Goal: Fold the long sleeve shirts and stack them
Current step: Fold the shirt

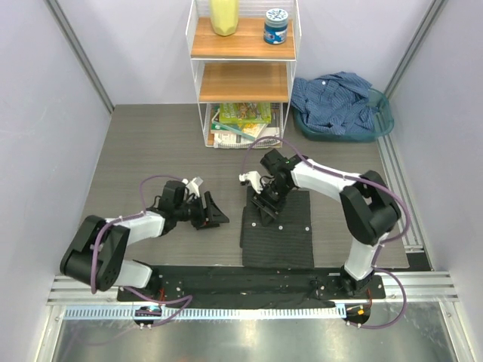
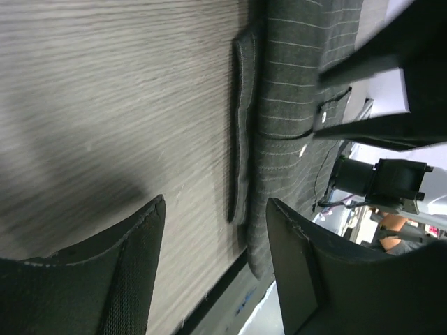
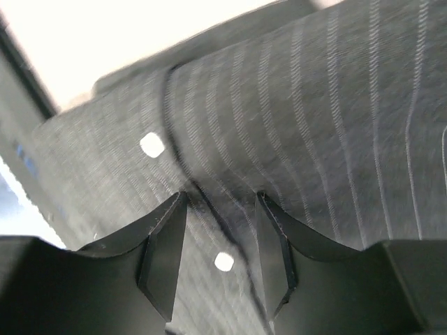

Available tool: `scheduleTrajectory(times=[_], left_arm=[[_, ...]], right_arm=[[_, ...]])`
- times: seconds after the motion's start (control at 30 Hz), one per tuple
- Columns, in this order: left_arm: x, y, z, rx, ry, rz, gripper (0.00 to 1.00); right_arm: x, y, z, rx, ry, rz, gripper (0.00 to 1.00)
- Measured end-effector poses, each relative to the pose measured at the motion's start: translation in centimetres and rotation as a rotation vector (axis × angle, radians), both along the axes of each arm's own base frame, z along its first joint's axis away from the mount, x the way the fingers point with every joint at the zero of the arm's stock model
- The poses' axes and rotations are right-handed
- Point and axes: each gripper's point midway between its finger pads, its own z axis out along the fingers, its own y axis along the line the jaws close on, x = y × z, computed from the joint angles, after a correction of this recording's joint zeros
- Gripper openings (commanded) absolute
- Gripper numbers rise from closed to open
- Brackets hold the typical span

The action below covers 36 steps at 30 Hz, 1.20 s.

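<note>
Grey wood-grain desk [image 1: 151,143] runs between white walls, and toward its left my left end effector [image 1: 211,213] sits low over the bare surface, fingers wide apart with nothing between them, pointing at the near left edge of the charcoal pinstriped shirt [image 1: 287,234]. That shirt lies folded into a flat rectangle at the middle of the desk, close to my bases. My right end effector [image 1: 268,205] is low over its left part with fingers partly apart astride the buttoned placket, pinching no cloth, and far right at the back the blue shirt [image 1: 336,102] lies crumpled in a teal basket [image 1: 381,121].
</note>
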Motion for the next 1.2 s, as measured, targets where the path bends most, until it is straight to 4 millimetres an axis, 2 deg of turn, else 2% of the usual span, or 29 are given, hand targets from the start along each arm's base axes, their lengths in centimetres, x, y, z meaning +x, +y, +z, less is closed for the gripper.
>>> scheduleTrajectory(times=[0.13,0.33,0.5,0.8,0.93,1.03,1.07,1.13,1.2], left_arm=[[0.3,-1.2,-1.1,-0.031,0.010,-0.014,0.63],[1.2,-3.7,-0.7,-0.152,-0.013,-0.074,0.67],[0.3,-6.3,-0.6,-0.229,-0.017,-0.153,0.69],[0.2,-7.3,-0.9,-0.259,-0.001,-0.153,0.62],[0.1,-8.4,-0.9,-0.258,-0.008,-0.172,0.60],[0.1,-9.0,-1.0,-0.261,-0.012,-0.182,0.56],[0.1,-9.1,-1.1,-0.261,-0.009,-0.181,0.51],[0.1,-9.2,-1.3,-0.261,-0.001,-0.175,0.47],[0.2,-9.1,-1.6,-0.256,0.010,-0.166,0.33]], right_arm=[[0.6,0.6,-2.4,-0.034,0.054,-0.045,0.50],[1.1,0.8,-2.2,-0.029,0.053,-0.065,0.50],[1.1,0.8,-2.3,-0.032,0.050,-0.066,0.50],[1.3,0.7,-2.3,-0.037,0.043,-0.060,0.50],[1.3,0.6,-2.3,-0.040,0.044,-0.058,0.50],[1.3,0.7,-2.3,-0.044,0.050,-0.058,0.50],[1.3,0.7,-2.3,-0.045,0.051,-0.058,0.51],[1.3,0.7,-2.3,-0.045,0.051,-0.058,0.51],[1.3,0.6,-2.3,-0.045,0.051,-0.058,0.51]])
